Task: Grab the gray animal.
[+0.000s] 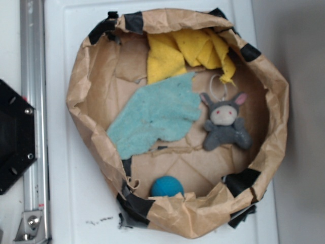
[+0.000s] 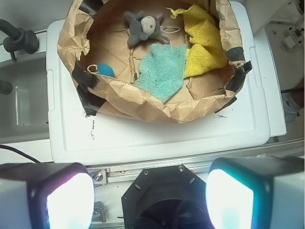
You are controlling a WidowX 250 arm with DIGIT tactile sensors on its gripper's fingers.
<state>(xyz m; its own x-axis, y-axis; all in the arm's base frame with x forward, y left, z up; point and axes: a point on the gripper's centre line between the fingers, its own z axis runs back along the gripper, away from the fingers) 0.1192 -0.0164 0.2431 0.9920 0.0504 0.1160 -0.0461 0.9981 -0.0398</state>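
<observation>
The gray animal (image 1: 225, 123) is a small plush bunny with a cream face, red eyes, a pink inner ear and a white loop on its head. It lies on its back at the right side of a brown paper nest (image 1: 81, 71). In the wrist view the bunny (image 2: 143, 26) lies at the far end of the nest (image 2: 157, 105). My gripper (image 2: 150, 200) is open and empty, its two fingers wide apart at the bottom of the wrist view, far back from the nest and above the black arm base (image 2: 162, 191). The gripper does not show in the exterior view.
Inside the nest lie a light blue cloth (image 1: 157, 114), a yellow cloth (image 1: 185, 51) and a teal ball (image 1: 166, 186). The nest sits on a white platform (image 1: 81, 213). A metal rail (image 1: 33, 117) and the black base (image 1: 12, 137) are at the left.
</observation>
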